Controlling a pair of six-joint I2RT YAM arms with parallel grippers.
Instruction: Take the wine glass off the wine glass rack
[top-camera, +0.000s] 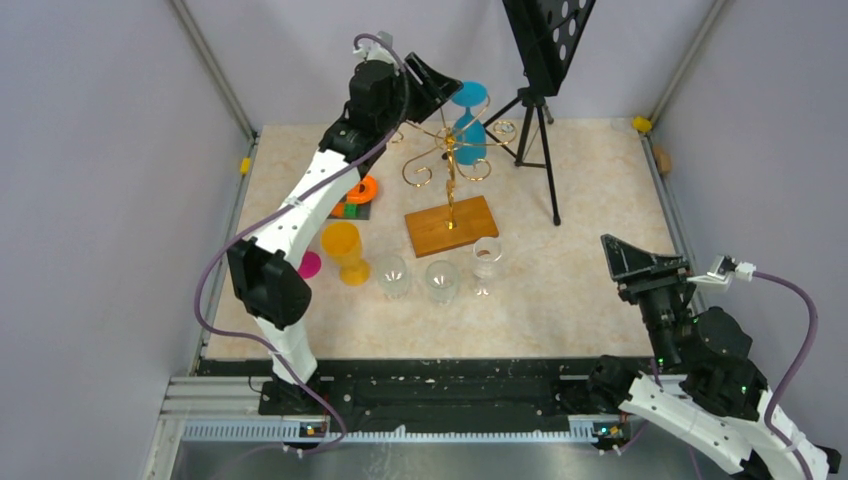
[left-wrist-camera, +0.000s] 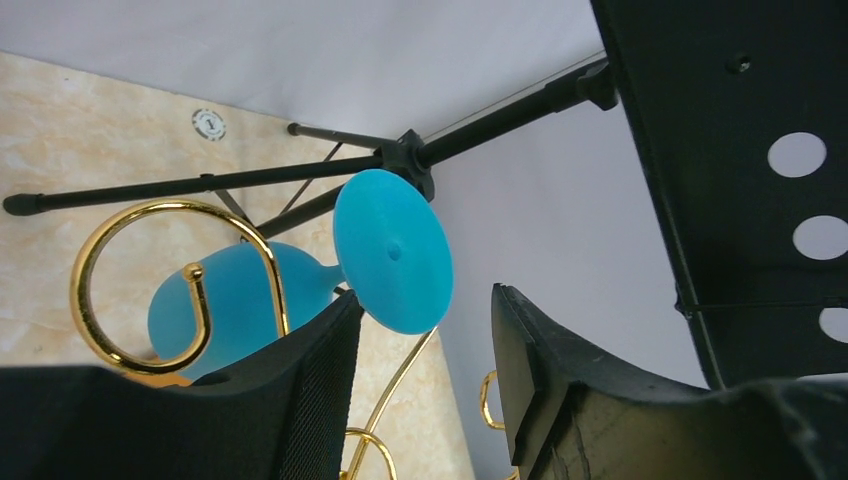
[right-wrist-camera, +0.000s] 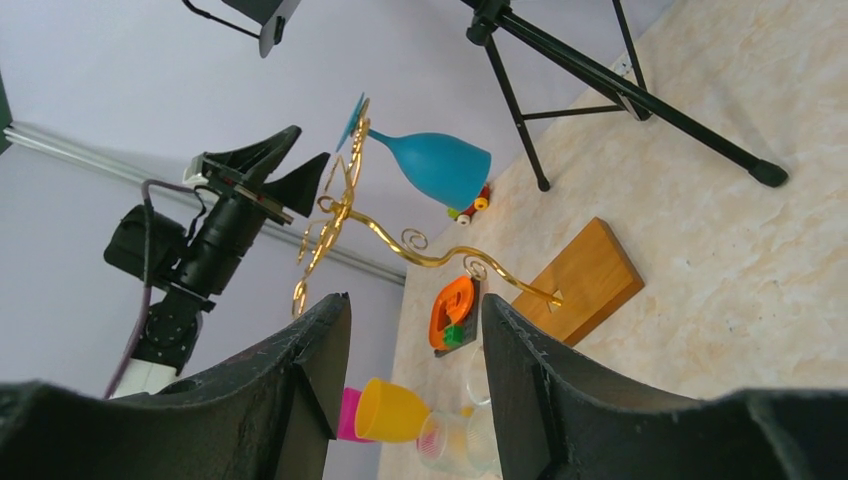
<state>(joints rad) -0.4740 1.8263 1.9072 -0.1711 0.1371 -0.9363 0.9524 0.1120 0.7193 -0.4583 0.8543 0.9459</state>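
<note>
While the left tool (left-wrist-camera: 425, 300), jaws apart, faces the wine glass (left-wrist-camera: 392, 250) hanging on the wine glass rack (left-wrist-camera: 80, 290), grip the stem (left-wrist-camera: 338, 282) squarely, then slide it clear

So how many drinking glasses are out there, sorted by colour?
Blue glass: 1
Yellow glass: 1
Pink glass, partly hidden by the arm: 1
Clear glasses: 3
Total: 6
</note>
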